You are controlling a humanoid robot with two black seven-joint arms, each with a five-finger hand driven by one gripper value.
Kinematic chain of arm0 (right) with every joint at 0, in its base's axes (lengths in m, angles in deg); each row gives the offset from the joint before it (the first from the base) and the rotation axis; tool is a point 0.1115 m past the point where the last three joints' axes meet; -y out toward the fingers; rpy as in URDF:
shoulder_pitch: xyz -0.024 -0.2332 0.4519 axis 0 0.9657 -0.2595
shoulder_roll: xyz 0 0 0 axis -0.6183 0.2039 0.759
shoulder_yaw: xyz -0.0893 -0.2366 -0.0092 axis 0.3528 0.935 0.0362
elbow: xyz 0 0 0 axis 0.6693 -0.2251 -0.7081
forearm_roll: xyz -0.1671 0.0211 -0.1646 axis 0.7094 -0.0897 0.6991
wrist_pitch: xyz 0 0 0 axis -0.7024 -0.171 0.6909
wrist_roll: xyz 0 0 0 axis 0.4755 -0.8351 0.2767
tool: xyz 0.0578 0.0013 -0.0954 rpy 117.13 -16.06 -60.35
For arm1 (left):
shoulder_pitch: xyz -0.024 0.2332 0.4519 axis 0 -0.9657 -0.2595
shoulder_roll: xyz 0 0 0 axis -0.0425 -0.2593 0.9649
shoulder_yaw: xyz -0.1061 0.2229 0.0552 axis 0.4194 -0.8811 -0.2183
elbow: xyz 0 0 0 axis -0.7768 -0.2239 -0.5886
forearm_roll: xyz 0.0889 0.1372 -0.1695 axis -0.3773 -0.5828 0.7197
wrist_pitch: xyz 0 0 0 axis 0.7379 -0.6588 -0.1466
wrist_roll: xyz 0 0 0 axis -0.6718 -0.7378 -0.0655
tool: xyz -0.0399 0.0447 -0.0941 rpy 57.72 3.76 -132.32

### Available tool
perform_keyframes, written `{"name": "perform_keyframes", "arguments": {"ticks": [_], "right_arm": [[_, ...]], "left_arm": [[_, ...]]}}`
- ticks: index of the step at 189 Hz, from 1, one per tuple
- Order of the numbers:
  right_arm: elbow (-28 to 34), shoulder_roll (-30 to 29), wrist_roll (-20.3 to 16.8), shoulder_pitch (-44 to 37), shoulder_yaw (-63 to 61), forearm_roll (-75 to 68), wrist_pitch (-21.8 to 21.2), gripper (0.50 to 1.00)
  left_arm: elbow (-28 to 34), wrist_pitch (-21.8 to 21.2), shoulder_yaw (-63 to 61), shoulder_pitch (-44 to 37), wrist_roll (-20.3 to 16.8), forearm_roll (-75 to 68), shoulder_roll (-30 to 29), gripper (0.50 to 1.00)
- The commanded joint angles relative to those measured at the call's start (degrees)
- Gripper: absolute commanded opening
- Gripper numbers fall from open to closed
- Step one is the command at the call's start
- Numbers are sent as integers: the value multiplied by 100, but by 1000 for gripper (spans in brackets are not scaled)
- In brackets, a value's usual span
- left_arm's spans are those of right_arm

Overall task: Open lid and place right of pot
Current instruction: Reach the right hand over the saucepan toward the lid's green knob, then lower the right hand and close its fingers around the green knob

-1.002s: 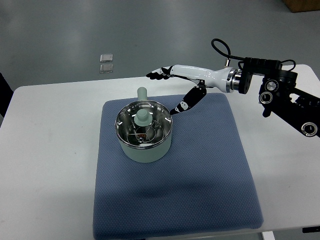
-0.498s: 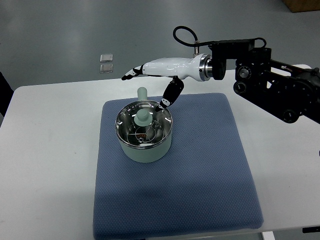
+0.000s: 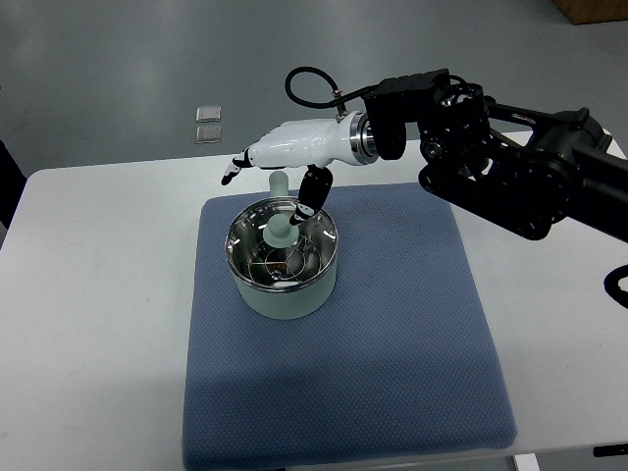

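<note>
A: Start nearest us. What lies this side of the hand?

B: The blue mat [image 3: 392, 373], bare toward the near edge. Further in, below and a little left of the right hand [image 3: 285, 162], stands the pot [image 3: 284, 263], pale green outside, shiny within, with the lid [image 3: 285, 247] still seated on its rim.

A: How would that lid handle?

B: It looks like glass in a metal ring, so I'd judge it stiff, smooth, fairly light, and breakable if dropped. The pale green knob [image 3: 281, 232] at its middle is the obvious place to grip; the rim offers little purchase.

A: And the hand against that knob?

B: The hand hovers just beyond the pot's far rim. Its fingers [image 3: 235, 169] are stretched out leftward and spread, holding nothing; the thumb [image 3: 311, 191] hangs down just right of the knob, seemingly not touching it.

A: Farther back?

B: The pot's stubby handle [image 3: 280, 183] sits directly under the palm, then the white table [image 3: 108, 245].
</note>
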Motion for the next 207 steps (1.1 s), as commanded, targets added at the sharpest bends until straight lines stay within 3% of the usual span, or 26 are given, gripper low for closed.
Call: {"name": "perform_keyframes", "arguments": {"ticks": [1,70,207], "right_arm": [[-37,-17,0,-9,65,115,-39,870],[-46,-17,0,-9,197,273,-293,840],[-204,-342,-96,-97,285,519,-302,758]], "left_arm": [[0,-1,0,0,2,0,0,1000],[0,-1,0,0,2,0,0,1000],[0,-1,0,0,2,0,0,1000]]}}
